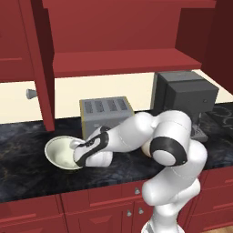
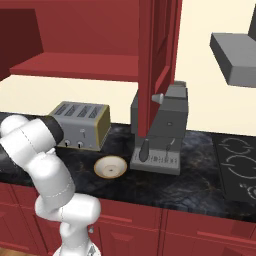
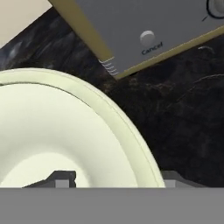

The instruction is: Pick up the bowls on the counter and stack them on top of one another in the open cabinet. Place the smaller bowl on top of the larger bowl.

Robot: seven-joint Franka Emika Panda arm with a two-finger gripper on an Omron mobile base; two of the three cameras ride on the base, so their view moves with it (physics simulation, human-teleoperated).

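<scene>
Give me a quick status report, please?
Gripper straddling larger bowl rim, one finger inside, one outside; grip not confirmed. Smaller bowl on counter. Toaster close behind.

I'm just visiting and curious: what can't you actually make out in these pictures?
- Large bowl, left base view: the hand covers its right rim.
- Gripper, hand view: the fingertips straddle the rim, but the bottom edge cuts them off; grip unclear.
- Small bowl, right base view: too small for detail.

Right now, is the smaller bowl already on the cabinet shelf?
No, the smaller bowl sits on the counter before the toaster.
</scene>
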